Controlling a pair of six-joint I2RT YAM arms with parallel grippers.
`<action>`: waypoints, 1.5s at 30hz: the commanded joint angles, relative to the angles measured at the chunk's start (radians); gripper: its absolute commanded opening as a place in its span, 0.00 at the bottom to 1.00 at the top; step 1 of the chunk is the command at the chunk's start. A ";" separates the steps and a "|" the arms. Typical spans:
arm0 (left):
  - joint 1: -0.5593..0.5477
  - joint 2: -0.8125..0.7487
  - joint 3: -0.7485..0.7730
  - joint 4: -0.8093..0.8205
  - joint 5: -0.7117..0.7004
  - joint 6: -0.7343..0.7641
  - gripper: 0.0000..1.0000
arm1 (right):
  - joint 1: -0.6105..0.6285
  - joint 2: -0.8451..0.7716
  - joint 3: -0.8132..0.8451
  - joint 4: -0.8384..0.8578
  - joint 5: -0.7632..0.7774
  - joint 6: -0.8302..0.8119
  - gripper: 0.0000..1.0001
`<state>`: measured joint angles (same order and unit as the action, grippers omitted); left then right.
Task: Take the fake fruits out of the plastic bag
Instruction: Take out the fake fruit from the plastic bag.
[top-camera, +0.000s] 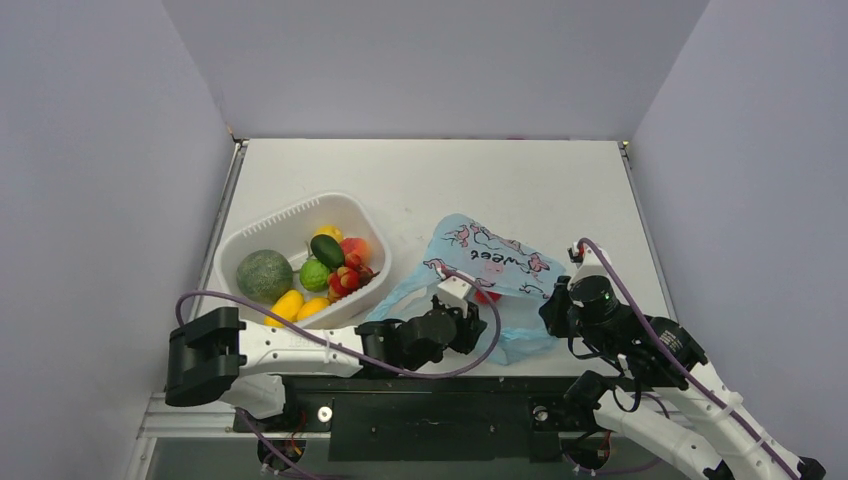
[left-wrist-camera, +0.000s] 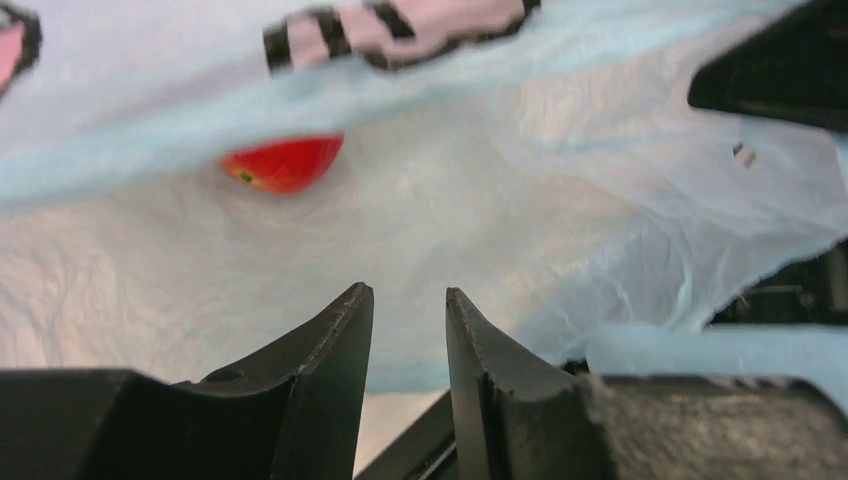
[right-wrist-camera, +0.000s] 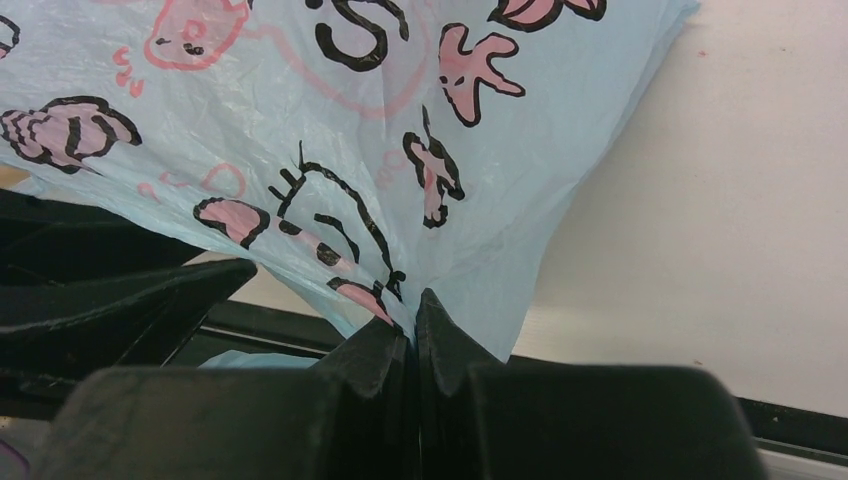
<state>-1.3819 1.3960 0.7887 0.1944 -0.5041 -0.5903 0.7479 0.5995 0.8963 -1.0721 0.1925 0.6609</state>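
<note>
1. The right gripper (right-wrist-camera: 412, 305) is pinching a fold of the plastic bag (right-wrist-camera: 300, 100). Its jaws are pressed fully together on the film, holding that edge up so the mouth is gaping.
2. The left gripper (left-wrist-camera: 408, 293) is sitting at the bag's mouth with its jaws only narrowly apart and nothing between them.
3. 1 red fruit (left-wrist-camera: 283, 163) is lying inside the bag, ahead and to the left of the left fingertips and half under the drooping upper layer. The bag is resting on the table (top-camera: 420, 175) just right of the white tub (top-camera: 250, 235), where other fruits are piled.
4. Likely trouble:
   - The jaw gap is looking too narrow for the fruit, so closing now would probably catch only film.
   - Reaching straight in would miss the fruit, because it is sitting off to the left.
   - A push forward could be bunching the loose lower layer and rolling the fruit deeper.
   - The thin film could be slipping from the right pinch and dropping over the opening.
5. The bag is thin, crinkled, translucent light blue, printed with pink and black cartoons. The fruit is glossy, smooth and rounded, probably slippery against hard tapered fingers.
</note>
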 joint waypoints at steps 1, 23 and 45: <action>0.037 0.073 0.083 0.125 -0.008 0.019 0.31 | 0.008 -0.001 0.021 0.003 -0.008 0.008 0.00; 0.123 0.402 0.158 0.472 -0.163 0.210 0.91 | 0.009 0.006 0.045 -0.012 -0.025 0.012 0.00; 0.153 0.635 0.323 0.414 -0.223 0.306 0.40 | 0.014 -0.014 0.032 -0.005 -0.032 0.026 0.00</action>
<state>-1.2350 2.0529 1.0698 0.6266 -0.7837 -0.2790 0.7544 0.5980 0.9089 -1.0866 0.1555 0.6746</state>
